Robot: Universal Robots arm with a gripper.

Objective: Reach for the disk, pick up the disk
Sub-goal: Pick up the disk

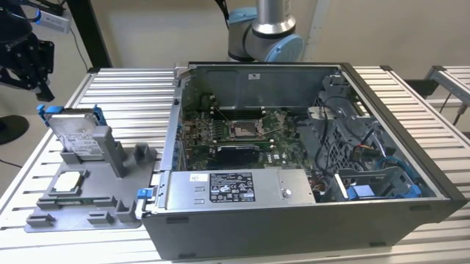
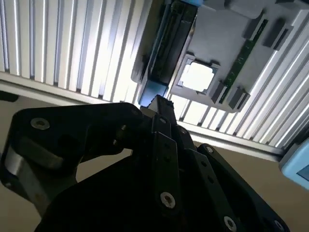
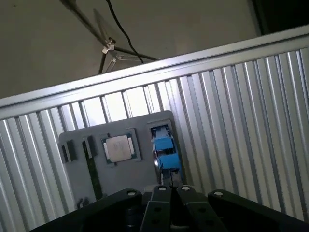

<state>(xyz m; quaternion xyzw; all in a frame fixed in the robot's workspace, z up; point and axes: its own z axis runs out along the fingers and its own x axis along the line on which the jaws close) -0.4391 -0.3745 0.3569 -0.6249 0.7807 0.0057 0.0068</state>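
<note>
Nearest in the exterior view: open computer case [image 1: 294,231], its power-supply box [image 1: 235,190] along the front edge.

Lower left of that frame: grey fixture tray [image 1: 103,192] on the slatted table [image 1: 132,93], with a small square chip [image 1: 70,180] seated flat in it.

Just behind the chip, the disk [image 1: 77,135] stands upright in a slot of the tray, label facing the camera and blue rails at its top corners.

Above the disk, at the exterior view's upper left, the gripper [image 1: 42,94] hangs clear of it, not touching.

In the first wrist view the fingertips [image 3: 164,191] meet, closed on nothing. The disk [image 3: 165,147] lies just past them, beside the chip [image 3: 118,147].

The second wrist view shows the gripper [image 2: 159,101] pointing at the disk's edge [image 2: 166,48].

Farthest: arm base [image 1: 264,33] behind the case.
</note>
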